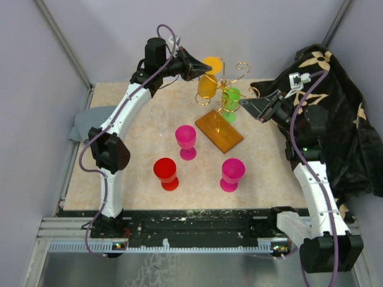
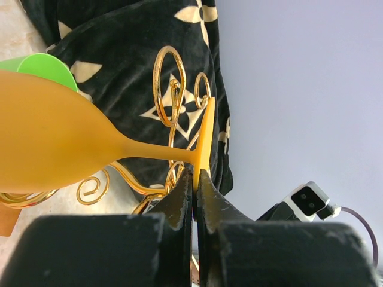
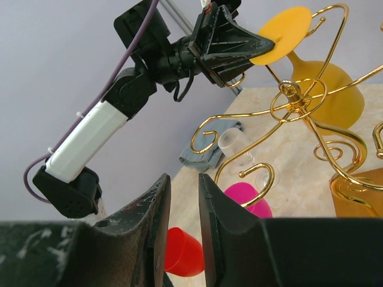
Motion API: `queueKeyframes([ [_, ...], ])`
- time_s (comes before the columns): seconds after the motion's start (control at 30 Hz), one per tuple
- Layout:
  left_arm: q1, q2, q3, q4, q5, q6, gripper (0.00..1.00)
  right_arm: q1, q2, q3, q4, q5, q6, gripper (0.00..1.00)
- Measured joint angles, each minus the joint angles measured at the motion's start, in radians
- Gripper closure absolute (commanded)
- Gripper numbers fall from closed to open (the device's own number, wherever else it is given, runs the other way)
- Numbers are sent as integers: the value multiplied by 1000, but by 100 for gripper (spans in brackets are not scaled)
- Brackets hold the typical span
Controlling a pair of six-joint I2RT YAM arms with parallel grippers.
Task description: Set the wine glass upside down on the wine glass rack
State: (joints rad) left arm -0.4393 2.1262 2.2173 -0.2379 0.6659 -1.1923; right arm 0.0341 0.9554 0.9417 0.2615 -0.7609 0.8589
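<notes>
Left wrist: jaws pinch wine glass (image 2: 54, 143) foot rim, nr rack (image 2: 155, 81) scrolls.

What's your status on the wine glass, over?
Left gripper shut on orange wine glass foot. Glass inverted at wine glass rack. Right gripper open, empty. Green glass on the table below.

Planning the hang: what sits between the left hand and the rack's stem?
The orange wine glass, inverted, its foot pinched in the left hand; clearest in the wrist views.
</notes>
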Motion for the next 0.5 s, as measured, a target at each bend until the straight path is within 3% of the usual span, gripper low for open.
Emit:
queueKeyframes([
  [0.5,-4,-24,-17,15,-24,5,100,0,-1,0,-1,0,0,72],
])
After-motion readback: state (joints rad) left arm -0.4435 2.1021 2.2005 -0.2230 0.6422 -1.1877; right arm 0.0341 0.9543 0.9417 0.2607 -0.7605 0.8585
